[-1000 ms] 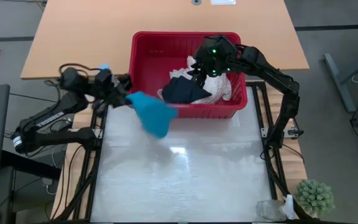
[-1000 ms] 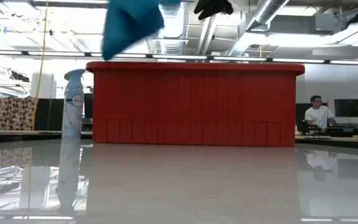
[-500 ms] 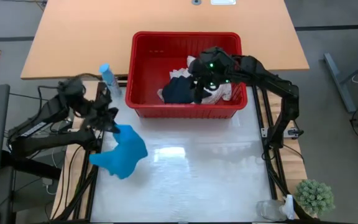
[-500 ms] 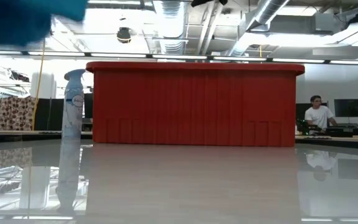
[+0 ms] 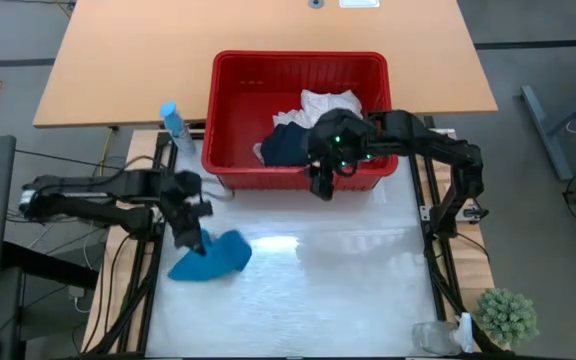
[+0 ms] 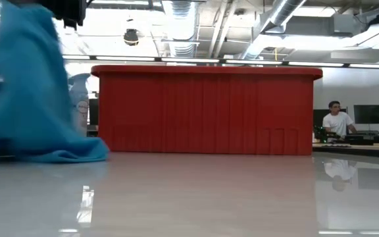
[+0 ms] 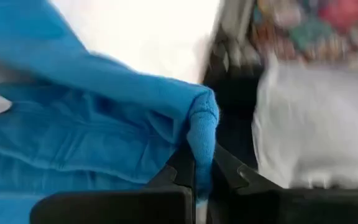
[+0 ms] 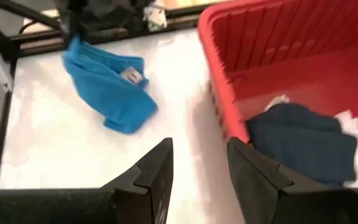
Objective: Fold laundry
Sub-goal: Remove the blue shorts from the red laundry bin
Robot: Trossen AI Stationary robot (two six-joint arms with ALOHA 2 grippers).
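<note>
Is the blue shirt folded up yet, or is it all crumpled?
Crumpled, not folded. The turquoise garment lies bunched on the white table, one edge pinched in the shut left gripper.

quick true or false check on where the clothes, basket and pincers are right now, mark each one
1. The left pincer is shut on the turquoise garment. True.
2. The turquoise garment lies inside the red basket. False: it hangs from the left pincer with its lower part on the white table, in front of the basket.
3. The dark navy garment is in the red basket. True.
4. The right pincer holds the cream cloth. False: its fingers stand open and empty at the basket's front rim.
5. The cream cloth is spread flat on the table. False: it sits bunched in the basket beside the navy garment.
</note>
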